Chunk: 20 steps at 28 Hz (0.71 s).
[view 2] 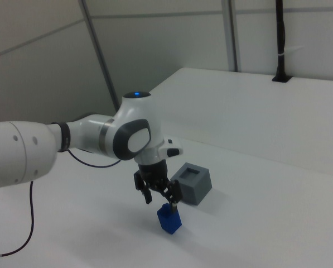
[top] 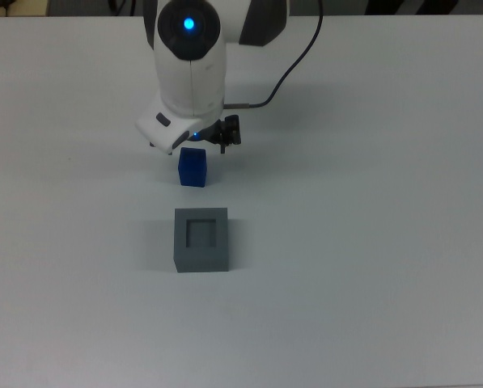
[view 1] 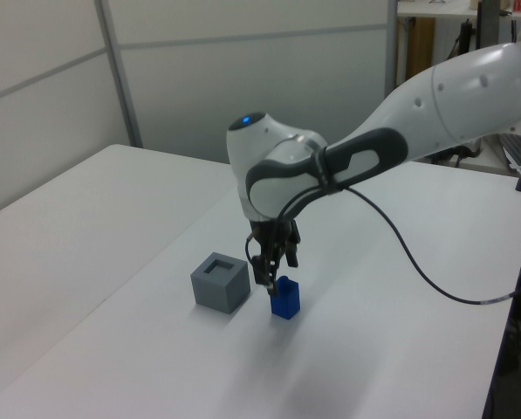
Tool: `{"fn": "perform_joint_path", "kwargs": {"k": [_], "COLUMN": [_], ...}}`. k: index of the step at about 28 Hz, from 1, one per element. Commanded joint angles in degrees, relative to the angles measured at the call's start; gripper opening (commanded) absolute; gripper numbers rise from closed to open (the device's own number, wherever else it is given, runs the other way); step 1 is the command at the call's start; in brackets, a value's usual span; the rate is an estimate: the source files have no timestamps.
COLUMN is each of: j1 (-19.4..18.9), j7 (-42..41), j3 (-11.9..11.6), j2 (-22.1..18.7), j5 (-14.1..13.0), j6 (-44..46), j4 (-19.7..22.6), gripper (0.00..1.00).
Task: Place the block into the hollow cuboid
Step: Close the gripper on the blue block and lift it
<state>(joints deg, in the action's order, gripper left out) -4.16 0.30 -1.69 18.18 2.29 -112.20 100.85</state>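
The small blue block (top: 192, 169) stands upright on the white table (top: 370, 242), a short way from the grey hollow cuboid (top: 201, 240), whose square recess faces up with nothing in it. My gripper (top: 196, 149) hangs open right over the block, fingers pointing down and reaching about the level of its top. In the right view the gripper (view 2: 163, 203) has one finger on each side of the block (view 2: 169, 219), and I cannot tell whether they touch it. In the left view the block (view 1: 284, 298) sits to the right of the cuboid (view 1: 220, 282), under the gripper (view 1: 271, 279).
A black cable (top: 294, 61) runs from the wrist toward the top view's upper edge. Grey wall panels (view 1: 181, 78) stand behind the table. A black post (view 2: 279, 39) rises at the table's far side in the right view.
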Motion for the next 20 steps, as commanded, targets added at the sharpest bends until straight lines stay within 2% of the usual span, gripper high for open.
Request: {"fn": "perform_joint_path", "kwargs": {"k": [1, 4, 5, 6, 9, 10, 11, 13, 16, 20], "j1": [0.0, 0.2, 0.2, 0.3, 0.5, 0.6, 0.6, 0.6, 0.6, 0.6], "j7": [-1.4, -1.4, -1.4, -1.5, -1.5, -1.5, -1.6, -1.6, -1.4, -1.4], "j3": [-0.3, -0.3, -0.4, -0.4, -0.3, -0.4, -0.3, -0.3, -0.4, -0.4], "j2": [1.6, 1.9, 1.9, 1.9, 1.9, 1.9, 1.9, 1.7, 1.1, -0.3], "j5": [0.8, 0.8, 0.8, 0.8, 0.7, 0.5, 0.3, 0.0, -0.2, -1.9], "j6": [-3.8, -4.2, -4.2, -4.3, -4.3, -4.3, -4.3, -4.2, -3.4, -0.9], "j4": [0.8, 0.9, 1.0, 1.1, 1.1, 1.1, 1.1, 0.9, 0.6, -2.1], "gripper": [0.97, 0.82, 0.65, 0.56, 0.37, 0.29, 0.16, 0.03, 0.00, 0.00]}}
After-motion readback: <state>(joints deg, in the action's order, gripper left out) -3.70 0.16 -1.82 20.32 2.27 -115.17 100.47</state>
